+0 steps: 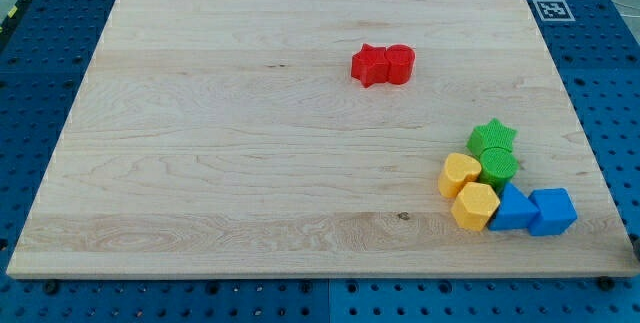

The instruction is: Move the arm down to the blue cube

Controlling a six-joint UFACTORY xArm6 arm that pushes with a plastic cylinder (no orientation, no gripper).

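Wood grain runs bare across the view's left half of the pale wooden table (200, 163), which sits on a blue perforated base (600, 63). Just right of centre and toward the view's top, a red star-shaped block (369, 65) and a red cylinder block (399, 64) stand touching, side by side. Further right, near the view's bottom right corner, six blocks crowd together: a yellow rounded block (459, 175) with a yellow hexagonal block (475, 206) touching it just below, a green star-shaped block (493, 137) above a green rounded block (498, 166), then a blue triangular block (513, 209), and last the blue cube (552, 211), rightmost of the cluster and touching the triangle. A black-and-white marker tag (553, 9) lies off the table's top right corner. No rod or tip shows anywhere, and this arm's jaws cannot be made out, so I cannot tell their state.
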